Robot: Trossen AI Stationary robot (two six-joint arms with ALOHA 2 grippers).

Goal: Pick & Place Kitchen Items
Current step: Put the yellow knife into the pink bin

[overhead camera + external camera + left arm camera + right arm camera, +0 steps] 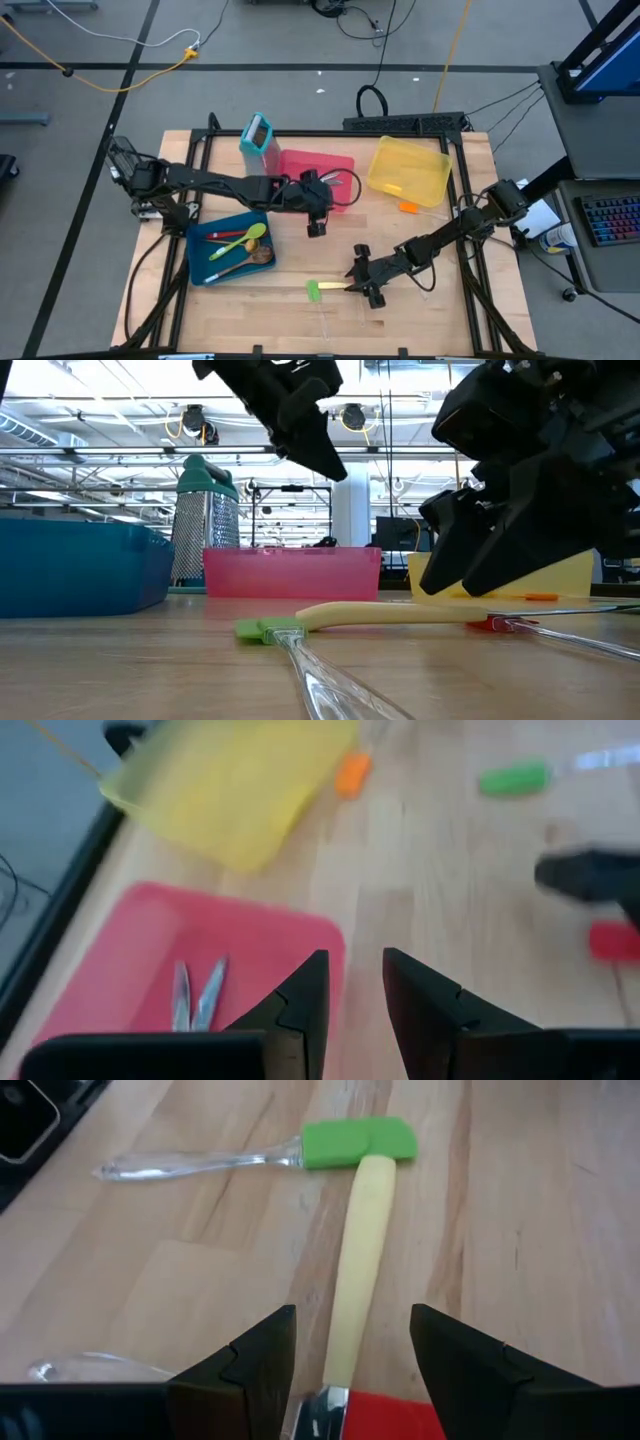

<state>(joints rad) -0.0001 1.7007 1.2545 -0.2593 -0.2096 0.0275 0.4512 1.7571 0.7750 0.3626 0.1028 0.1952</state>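
While the left gripper (316,226) hangs parted beside the red tray (318,166), right gripper (352,1348) low, fingers apart astride the cream-handled knife (358,1255), green spatula (352,1140) just beyond.

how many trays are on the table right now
3: a blue tray near the left edge holding utensils, a red tray at the back middle, and a yellow tray at the back right.

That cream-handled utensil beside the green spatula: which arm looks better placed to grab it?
Probably the right. Its open gripper straddles the cream-handled utensil; the left gripper hangs empty near the red tray.
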